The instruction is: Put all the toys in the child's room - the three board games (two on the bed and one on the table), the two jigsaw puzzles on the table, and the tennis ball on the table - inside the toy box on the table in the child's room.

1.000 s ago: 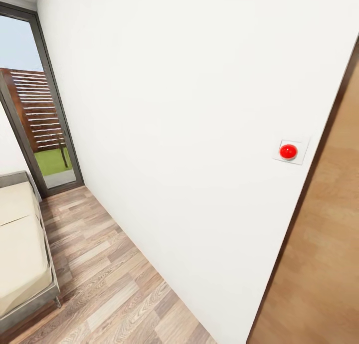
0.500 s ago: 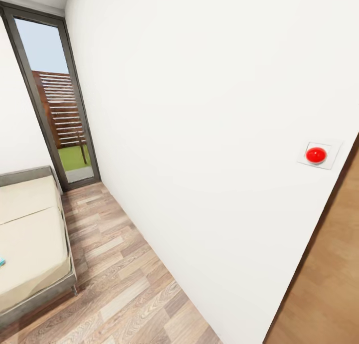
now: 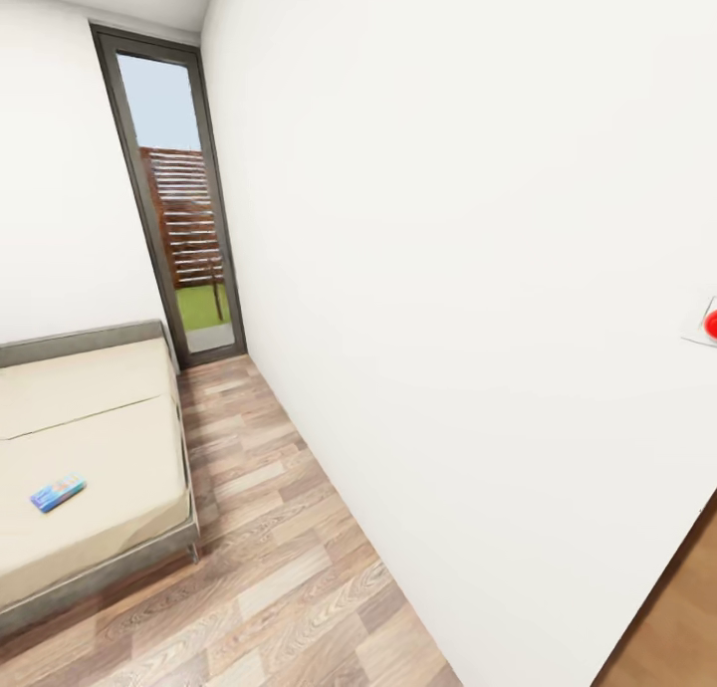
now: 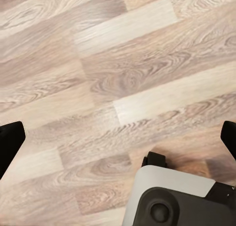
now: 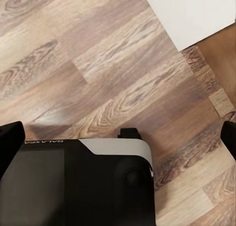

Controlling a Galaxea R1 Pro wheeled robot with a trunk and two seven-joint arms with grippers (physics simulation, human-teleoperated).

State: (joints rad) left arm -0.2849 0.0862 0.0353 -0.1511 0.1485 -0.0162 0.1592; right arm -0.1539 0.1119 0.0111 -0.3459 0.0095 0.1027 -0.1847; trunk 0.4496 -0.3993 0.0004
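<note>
A small blue board game (image 3: 57, 492) lies flat on the cream bed (image 3: 110, 438) at the left of the head view, near the mattress's front part. In the left wrist view my left gripper (image 4: 118, 140) hangs open over the wood-plank floor, its dark fingertips (image 4: 10, 143) spread to the picture's two edges with nothing between them. My right gripper (image 5: 118, 137) is open in the same way above the floor, and two dark fingertips stand at the edges of its wrist view. The table, toy box, puzzles and ball are out of view.
A long white wall (image 3: 478, 269) runs along the right, with a red button (image 3: 711, 323) at the picture's edge. A tall glass door (image 3: 184, 209) stands at the far end. Plank floor (image 3: 269, 558) runs between bed and wall. My base (image 4: 177, 199) shows under the wrists.
The head view has swung left: the wall button slid to the right edge, more of the bed came into view, and the blue board game now shows whole on it.
</note>
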